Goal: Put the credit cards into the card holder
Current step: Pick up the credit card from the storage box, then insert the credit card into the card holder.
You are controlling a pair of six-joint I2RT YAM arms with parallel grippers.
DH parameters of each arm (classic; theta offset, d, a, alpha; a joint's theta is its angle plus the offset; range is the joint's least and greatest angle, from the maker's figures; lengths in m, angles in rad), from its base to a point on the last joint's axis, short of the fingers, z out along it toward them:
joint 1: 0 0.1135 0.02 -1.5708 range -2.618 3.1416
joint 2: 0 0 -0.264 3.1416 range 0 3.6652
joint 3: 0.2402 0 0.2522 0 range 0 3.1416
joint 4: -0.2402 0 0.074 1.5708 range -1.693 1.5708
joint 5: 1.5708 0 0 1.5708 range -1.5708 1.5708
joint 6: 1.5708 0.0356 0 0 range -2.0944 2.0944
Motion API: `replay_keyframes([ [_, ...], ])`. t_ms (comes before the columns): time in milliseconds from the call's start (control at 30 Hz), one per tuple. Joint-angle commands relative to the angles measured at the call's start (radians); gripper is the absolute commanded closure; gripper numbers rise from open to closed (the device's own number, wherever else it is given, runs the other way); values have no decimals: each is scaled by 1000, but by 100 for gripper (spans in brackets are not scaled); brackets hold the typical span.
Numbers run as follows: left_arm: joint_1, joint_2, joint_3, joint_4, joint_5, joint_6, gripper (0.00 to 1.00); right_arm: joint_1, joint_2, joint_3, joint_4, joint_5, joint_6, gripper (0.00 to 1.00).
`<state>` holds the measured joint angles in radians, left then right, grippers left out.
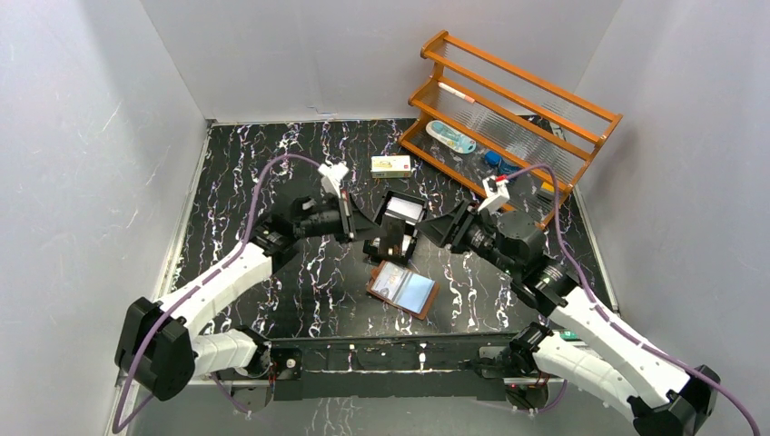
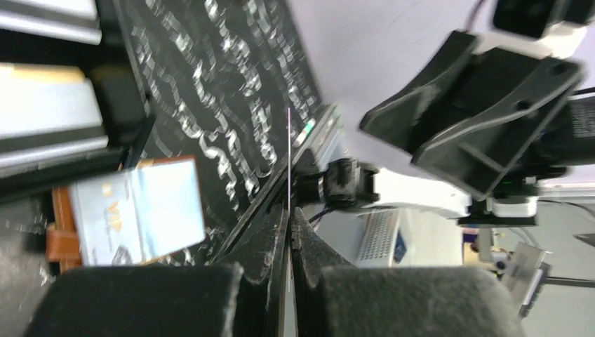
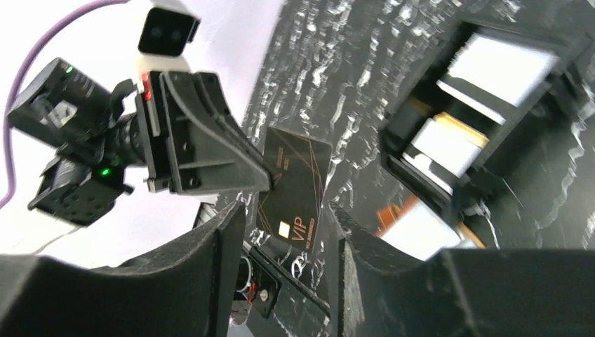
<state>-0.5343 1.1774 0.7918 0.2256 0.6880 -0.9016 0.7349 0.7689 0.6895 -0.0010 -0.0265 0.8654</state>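
Now the left gripper (image 2: 289, 213) pinches a black credit card (image 3: 295, 189) shut by its edge, maybe to slide it in. The right gripper (image 3: 284, 232) gapes just short of it. The card holder (image 1: 402, 289) lies open near the table's (image 1: 300, 282) front edge.

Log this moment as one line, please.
left claw: shut on black card | right claw: open just short of card | card holder: open on table

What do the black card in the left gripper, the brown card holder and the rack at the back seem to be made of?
The black card: probably plastic, matte with gold print; very thin and flat.
The card holder: leather or imitation, brown, with clear glossy pockets.
The rack: apparently varnished wood, orange-brown with a sheen.
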Motion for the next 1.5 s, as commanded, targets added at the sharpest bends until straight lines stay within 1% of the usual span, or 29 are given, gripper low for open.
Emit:
replay_keyframes([
  [0, -91, 28, -5, -270, -152, 149, 100, -1, -44, -52, -315, 122, 108, 52],
  [67, -119, 58, -26, -272, -178, 145, 100, -1, -19, -90, -399, 119, 150, 53],
  [167, -157, 100, -37, -290, -223, 164, 100, 1, 27, -147, -421, 110, 178, 53],
  [400, -240, 165, -98, -229, -304, 112, 100, 9, 148, -194, -347, 136, 179, 52],
  [533, -248, 181, -114, -213, -337, 104, 100, 13, 218, -208, -256, 99, 154, 54],
  [733, -250, 219, -108, -212, -350, 109, 100, 18, 325, -204, -216, 102, 124, 56],
  [867, -250, 247, -103, -194, -333, 113, 100, 24, 408, -199, -189, 106, 56, 61],
  [967, -255, 276, -89, -195, -319, 128, 100, 25, 457, -202, -181, 107, -4, 69],
  [1133, -261, 278, -81, -190, -347, 135, 100, 25, 499, -212, -180, 116, -75, 78],
  [1300, -263, 265, -57, -218, -381, 168, 100, 25, 500, -221, -176, 130, -121, 80],
  [1467, -263, 258, -75, -180, -391, 166, 100, 25, 486, -237, -160, 121, -120, 80],
])
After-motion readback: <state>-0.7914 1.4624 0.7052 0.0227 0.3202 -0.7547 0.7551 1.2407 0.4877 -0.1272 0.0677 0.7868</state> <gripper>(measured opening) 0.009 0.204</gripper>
